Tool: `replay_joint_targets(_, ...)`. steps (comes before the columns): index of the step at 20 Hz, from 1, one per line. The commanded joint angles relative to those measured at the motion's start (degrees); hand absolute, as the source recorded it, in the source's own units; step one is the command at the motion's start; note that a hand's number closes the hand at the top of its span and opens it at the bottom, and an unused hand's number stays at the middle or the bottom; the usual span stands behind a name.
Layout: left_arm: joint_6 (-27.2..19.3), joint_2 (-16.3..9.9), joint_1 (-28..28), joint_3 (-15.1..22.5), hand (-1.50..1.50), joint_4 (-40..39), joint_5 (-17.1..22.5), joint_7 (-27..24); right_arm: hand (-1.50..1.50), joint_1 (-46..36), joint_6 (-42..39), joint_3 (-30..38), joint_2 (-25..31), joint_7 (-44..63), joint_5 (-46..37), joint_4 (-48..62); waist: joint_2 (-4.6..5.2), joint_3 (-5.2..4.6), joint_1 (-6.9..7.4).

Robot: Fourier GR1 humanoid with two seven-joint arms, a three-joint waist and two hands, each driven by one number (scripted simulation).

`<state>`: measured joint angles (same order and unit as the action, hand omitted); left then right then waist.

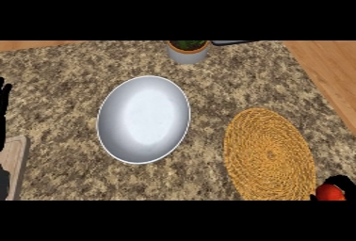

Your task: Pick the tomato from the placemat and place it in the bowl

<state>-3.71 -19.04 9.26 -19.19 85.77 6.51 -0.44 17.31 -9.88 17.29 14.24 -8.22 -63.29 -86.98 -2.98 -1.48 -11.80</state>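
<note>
A white bowl point(144, 119) sits on the granite counter left of centre, with nothing in it. To its right lies a round woven straw placemat point(268, 154), bare on top. At the lower right corner the red tomato point(329, 193) shows just off the placemat's edge, with my right hand point(343, 182) curled round it; only black fingers show above and beside it. My left hand point(5, 96) shows as a black sliver at the left edge, fingers up, resting.
A grey pot with a green plant point(188, 51) stands at the counter's back edge. A dark object point(230, 43) lies beside it. A pale wooden board point(14, 162) sits at the left edge. Wooden floor point(327, 66) shows beyond the counter's right side.
</note>
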Motion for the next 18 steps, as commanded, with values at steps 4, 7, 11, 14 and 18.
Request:
replay_joint_targets(4,-0.1,-0.5,-2.6,-1.7,0.0,1.1,0.4,-0.7,1.5,15.4,8.6,7.9,-9.4,13.6,-1.6,-16.3,0.68,0.46,-0.74)
replay_joint_targets(7,0.3,0.3,-2.4,-0.7,0.0,2.1,0.7,-0.4,1.5,20.5,9.8,6.4,-13.9,15.2,-0.8,-26.9,1.04,0.59,0.79)
replay_joint_targets(11,1.1,0.1,-1.0,0.0,0.0,2.7,1.2,0.1,1.5,24.3,9.8,0.7,-14.1,16.9,2.9,-41.9,1.39,0.73,2.42)
replay_joint_targets(14,3.1,-0.2,-2.7,0.3,0.0,3.4,1.9,-0.3,1.5,27.7,9.1,-3.4,-14.2,19.8,3.1,-52.6,1.31,0.66,3.91)
replay_joint_targets(18,3.2,-0.2,-1.8,1.0,0.0,4.0,2.0,0.4,1.5,29.2,8.0,-11.1,-14.2,25.5,5.3,-63.5,1.86,0.81,5.93)
